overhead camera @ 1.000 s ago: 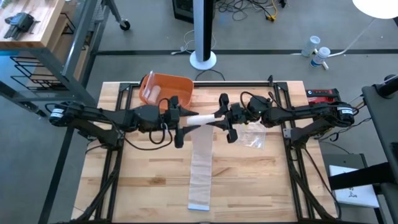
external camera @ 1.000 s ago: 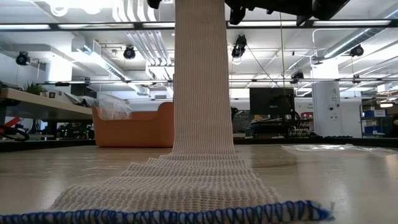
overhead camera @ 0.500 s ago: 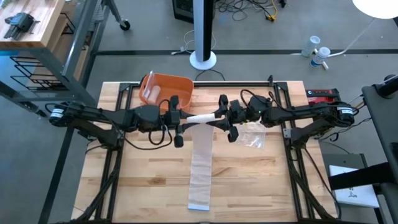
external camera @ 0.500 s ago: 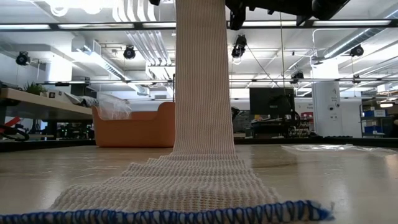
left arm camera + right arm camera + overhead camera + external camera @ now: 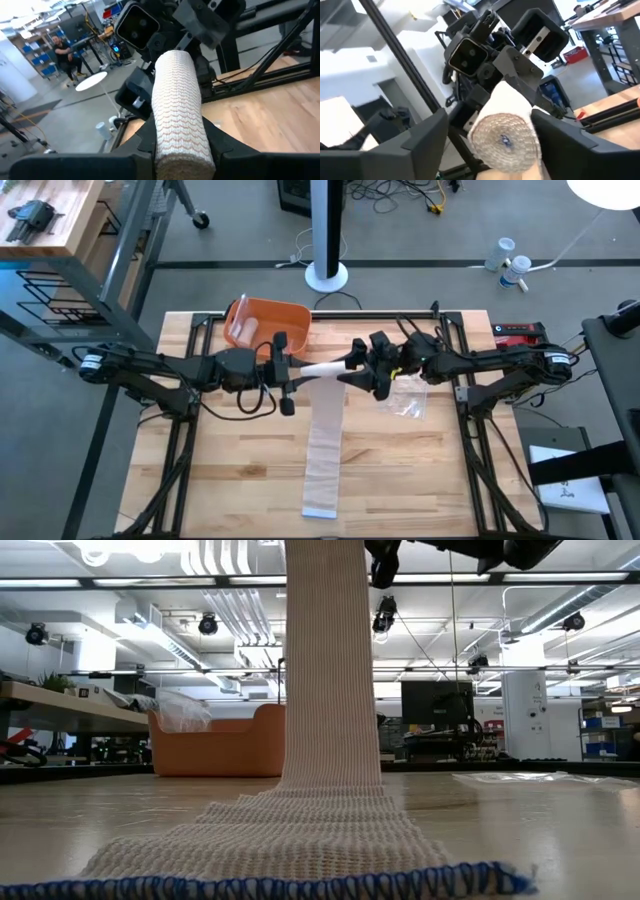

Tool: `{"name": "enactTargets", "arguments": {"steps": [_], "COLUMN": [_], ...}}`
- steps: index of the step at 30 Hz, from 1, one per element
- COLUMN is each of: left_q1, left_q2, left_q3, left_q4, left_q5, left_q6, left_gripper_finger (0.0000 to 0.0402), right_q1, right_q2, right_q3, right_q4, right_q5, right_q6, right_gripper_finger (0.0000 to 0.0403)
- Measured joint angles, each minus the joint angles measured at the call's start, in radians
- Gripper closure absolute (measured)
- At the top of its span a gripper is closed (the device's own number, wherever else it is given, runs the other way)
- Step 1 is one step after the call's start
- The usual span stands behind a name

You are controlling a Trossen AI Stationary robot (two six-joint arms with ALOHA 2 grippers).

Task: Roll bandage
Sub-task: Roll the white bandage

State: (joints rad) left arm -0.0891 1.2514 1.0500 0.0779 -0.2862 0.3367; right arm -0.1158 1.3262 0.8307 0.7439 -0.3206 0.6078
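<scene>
The bandage roll (image 5: 322, 370) lies level between the two grippers, its long axis running from one to the other. The left gripper (image 5: 290, 371) clamps one end, and the right gripper's jaws are open around the other. Its loose tail (image 5: 323, 450) hangs down onto the table (image 5: 420, 470) below.

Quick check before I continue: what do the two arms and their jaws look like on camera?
Both arms are dark, slender and jointed, on black frames along the table's side edges. The left arm and right arm each carry loose black cables near the wrist and a pale label by the shoulder. The left gripper and right gripper have flat black jaws and boxy wrist camera housings.
</scene>
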Motion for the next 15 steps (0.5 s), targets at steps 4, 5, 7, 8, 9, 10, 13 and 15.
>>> {"name": "enactTargets", "arguments": {"steps": [4, 5, 7, 8, 9, 10, 13, 15], "left_q1": [0.0, 0.0, 0.0, 0.0, 0.0, 0.0, 0.0, 0.0], "left_q2": [0.008, 0.011, 0.02, 0.027, 0.033, 0.038, 0.067, 0.082], "left_q3": [-0.001, -0.001, -0.001, -0.001, -0.001, -0.001, -0.001, -0.001], "left_q4": [0.049, 0.062, 0.088, 0.099, 0.099, 0.098, 0.107, 0.109], "left_q5": [-0.004, -0.004, -0.003, -0.002, -0.003, -0.007, -0.047, -0.08], "left_q6": [0.042, 0.056, 0.08, 0.089, 0.098, 0.11, 0.137, 0.163], "left_gripper_finger": [0.0329, 0.0329, 0.0329, 0.0329, 0.0329, 0.0328, 0.0328, 0.0328], "right_q1": [0.0, 0.0, 0.0, 0.0, 0.0, 0.0, 0.0, 0.0], "right_q2": [0.0, 0.0, 0.0, 0.0, 0.0, 0.0, 0.0, 0.0], "right_q3": [0.0, 0.0, 0.0, 0.0, 0.0, 0.0, 0.0, 0.0], "right_q4": [0.001, 0.001, 0.002, 0.002, 0.001, 0.001, 0.0, -0.01], "right_q5": [0.041, 0.057, 0.098, 0.112, 0.117, 0.123, 0.131, 0.132], "right_q6": [0.011, 0.013, 0.031, 0.042, 0.059, 0.082, 0.138, 0.174], "right_gripper_finger": [0.0095, 0.0089, 0.0079, 0.0076, 0.0073, 0.0071, 0.0069, 0.0071]}}
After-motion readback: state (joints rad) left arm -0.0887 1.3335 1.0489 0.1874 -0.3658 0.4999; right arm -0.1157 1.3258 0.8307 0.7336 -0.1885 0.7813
